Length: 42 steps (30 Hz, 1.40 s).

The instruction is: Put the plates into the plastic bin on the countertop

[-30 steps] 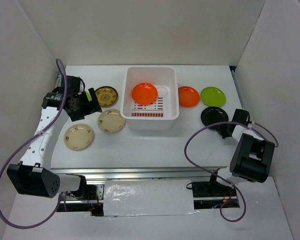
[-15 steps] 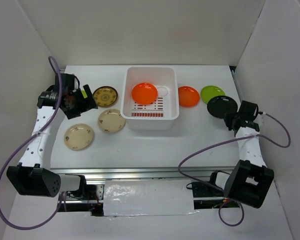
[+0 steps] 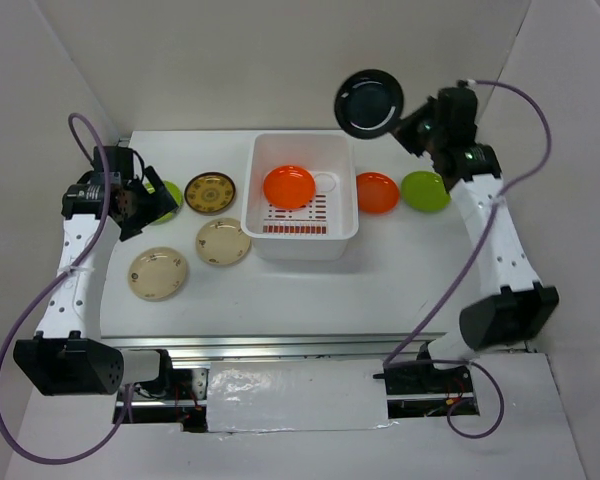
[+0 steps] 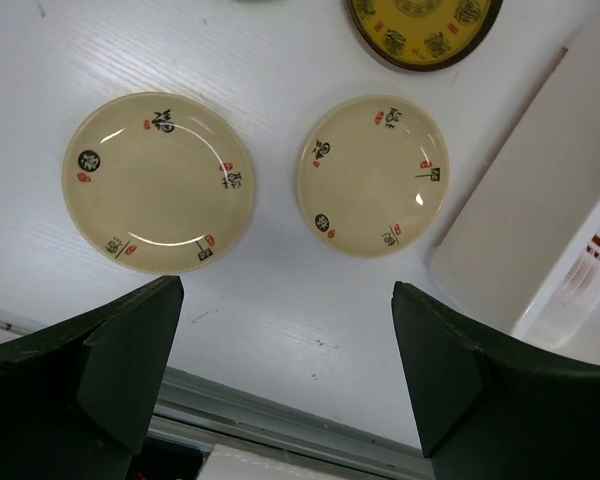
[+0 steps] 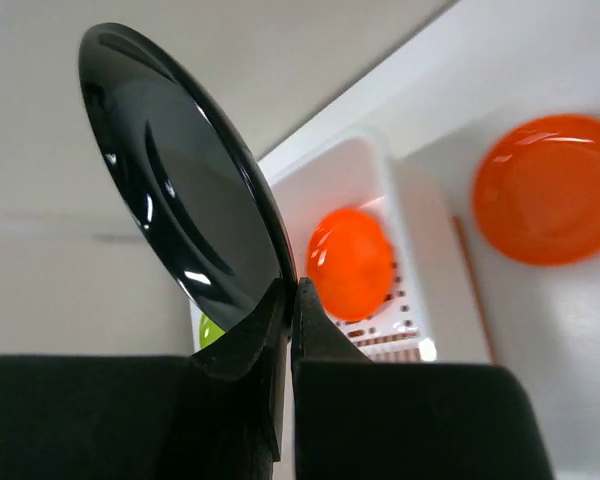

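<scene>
The white countertop (image 3: 310, 285) lies well below the right claw (image 3: 405, 128). The plastic bin (image 3: 302, 243), with one orange plate (image 3: 288, 186) inside, sits below that claw and to its left. The claw is pinched tight on the rim of the black plate (image 3: 369, 103), held aloft at a slant. The left claw (image 4: 285, 300) gapes wide above two cream plates (image 4: 158, 182).

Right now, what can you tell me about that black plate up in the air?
The black plate is small, round and shallow, with a glossy surface that shows highlights, perhaps plastic. It has a low raised rim and no pattern. The right gripper is shut on its edge, one finger on each face, and holds it in the air, tilted at a slant. In the top view it hangs by the far right corner of the white bin. Nothing else touches it.
</scene>
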{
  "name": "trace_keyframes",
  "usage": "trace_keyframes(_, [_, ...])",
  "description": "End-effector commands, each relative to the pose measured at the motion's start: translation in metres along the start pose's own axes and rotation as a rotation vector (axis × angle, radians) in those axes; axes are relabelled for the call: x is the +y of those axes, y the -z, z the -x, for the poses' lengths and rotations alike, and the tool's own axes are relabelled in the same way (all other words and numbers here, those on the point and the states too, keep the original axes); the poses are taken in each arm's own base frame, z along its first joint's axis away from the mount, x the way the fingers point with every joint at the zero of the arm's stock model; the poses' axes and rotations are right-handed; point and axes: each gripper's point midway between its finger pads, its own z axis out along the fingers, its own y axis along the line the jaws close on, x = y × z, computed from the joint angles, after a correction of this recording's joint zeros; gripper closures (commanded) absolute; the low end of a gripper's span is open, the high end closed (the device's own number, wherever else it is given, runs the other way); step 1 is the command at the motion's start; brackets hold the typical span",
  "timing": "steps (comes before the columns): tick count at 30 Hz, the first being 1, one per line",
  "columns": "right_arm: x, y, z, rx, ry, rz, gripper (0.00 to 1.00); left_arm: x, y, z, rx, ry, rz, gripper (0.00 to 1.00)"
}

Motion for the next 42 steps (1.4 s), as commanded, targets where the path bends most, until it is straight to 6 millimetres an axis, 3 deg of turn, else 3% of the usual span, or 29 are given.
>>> trace_keyframes(1, [0.014, -0.046, -0.071, 0.278, 0.152, -0.01, 1.0, 0.02, 0.016, 0.014, -0.071, 0.091, 0.069, 0.01])
trace_keyframes(2, [0.04, -0.048, -0.075, 0.291, 0.174, 0.044, 1.0, 0.024, 0.016, 0.012, -0.063, 0.105, 0.083, 0.01])
trace_keyframes(3, [0.045, -0.055, -0.085, 0.323, 0.182, 0.052, 1.0, 0.027, 0.016, 0.011, -0.057, 0.114, 0.09, 0.01])
trace_keyframes(5, [0.046, -0.076, -0.105, 0.378, 0.183, 0.035, 1.0, 0.032, 0.015, 0.012, -0.051, 0.131, 0.099, 0.01])
trace_keyframes(9, [0.052, -0.095, -0.141, 0.411, 0.215, 0.008, 1.0, 0.04, 0.022, 0.014, -0.057, 0.148, 0.116, 0.01])
trace_keyframes(16, [0.026, -0.133, -0.199, 0.493, 0.266, -0.094, 1.0, 0.062, 0.025, 0.01, -0.056, 0.157, 0.188, 0.01])
trace_keyframes(21, [0.003, -0.15, -0.224, 0.516, 0.285, -0.167, 1.0, 0.074, 0.018, 0.002, -0.036, 0.182, 0.235, 0.01])
trace_keyframes(25, [-0.008, -0.159, -0.235, 0.536, 0.281, -0.184, 1.0, 0.078, 0.011, -0.003, -0.012, 0.19, 0.255, 0.01])
trace_keyframes(31, [-0.009, -0.169, -0.24, 0.535, 0.263, -0.188, 0.99, 0.083, 0.0, -0.008, 0.01, 0.19, 0.279, 0.01])
trace_keyframes(34, [-0.01, -0.171, -0.242, 0.555, 0.255, -0.182, 0.88, 0.086, -0.004, -0.01, 0.018, 0.189, 0.298, 0.01])
trace_keyframes(36, [-0.007, -0.169, -0.242, 0.558, 0.253, -0.17, 0.73, 0.091, -0.005, -0.012, 0.024, 0.188, 0.325, 0.01])
trace_keyframes(39, [0.005, -0.163, -0.238, 0.553, 0.269, -0.139, 0.34, 0.101, -0.006, -0.011, 0.02, 0.193, 0.373, 0.01])
trace_keyframes(40, [0.01, -0.16, -0.237, 0.555, 0.289, -0.121, 0.15, 0.103, -0.006, -0.011, 0.021, 0.193, 0.386, 0.01])
trace_keyframes(42, [0.021, -0.153, -0.231, 0.551, 0.32, -0.108, 0.1, 0.112, -0.006, -0.012, 0.035, 0.203, 0.439, 0.01])
